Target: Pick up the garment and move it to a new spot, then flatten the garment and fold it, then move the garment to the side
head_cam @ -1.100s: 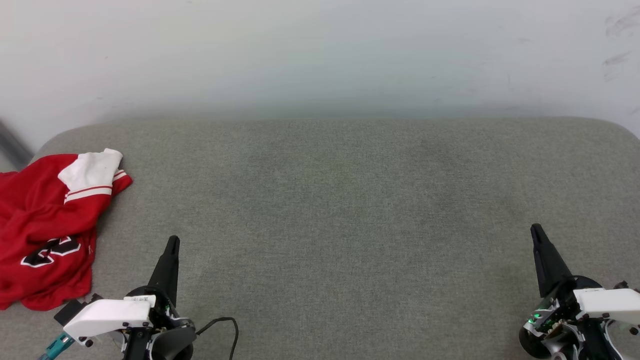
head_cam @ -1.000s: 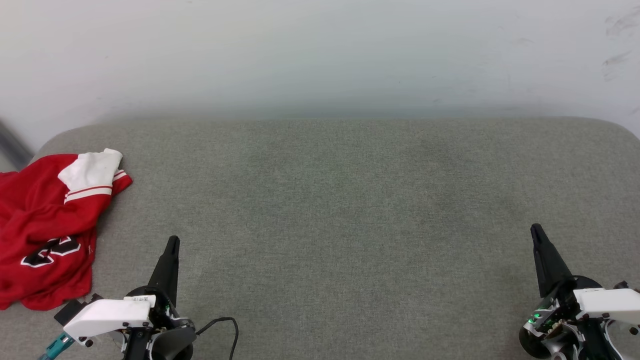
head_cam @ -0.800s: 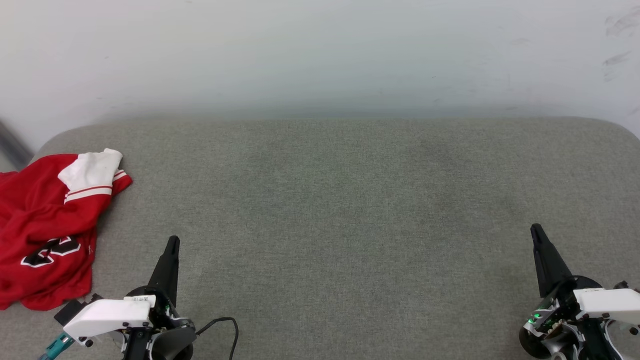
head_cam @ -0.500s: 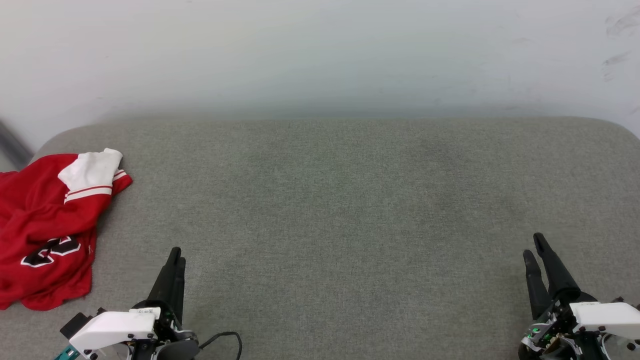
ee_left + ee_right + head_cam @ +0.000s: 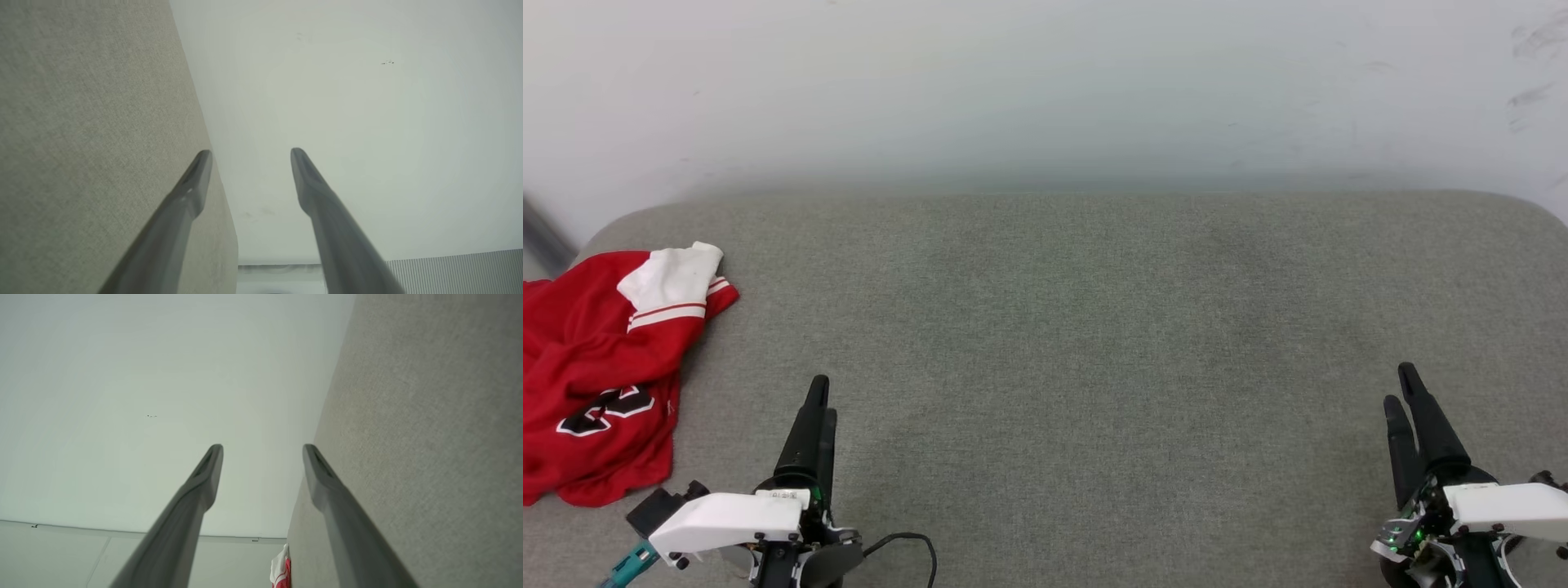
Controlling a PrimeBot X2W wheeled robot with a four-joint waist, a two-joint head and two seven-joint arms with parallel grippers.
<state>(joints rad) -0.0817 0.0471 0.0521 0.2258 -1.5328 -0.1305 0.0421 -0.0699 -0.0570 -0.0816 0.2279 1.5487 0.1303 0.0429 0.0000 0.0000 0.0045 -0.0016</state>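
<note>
Grey cushion, white wall behind (garment crumpled left).

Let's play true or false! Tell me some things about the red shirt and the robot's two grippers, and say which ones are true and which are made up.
1. The red shirt lies at the left end of the grey cushion. True.
2. The left gripper is holding the shirt. False: its fingers are spread apart with nothing between them, and the shirt lies off to its side.
3. The right gripper is open. True.
4. The shirt is neatly folded. False: it is bunched up in a wrinkly heap.
5. The shirt has a black number with white edges. True.
</note>
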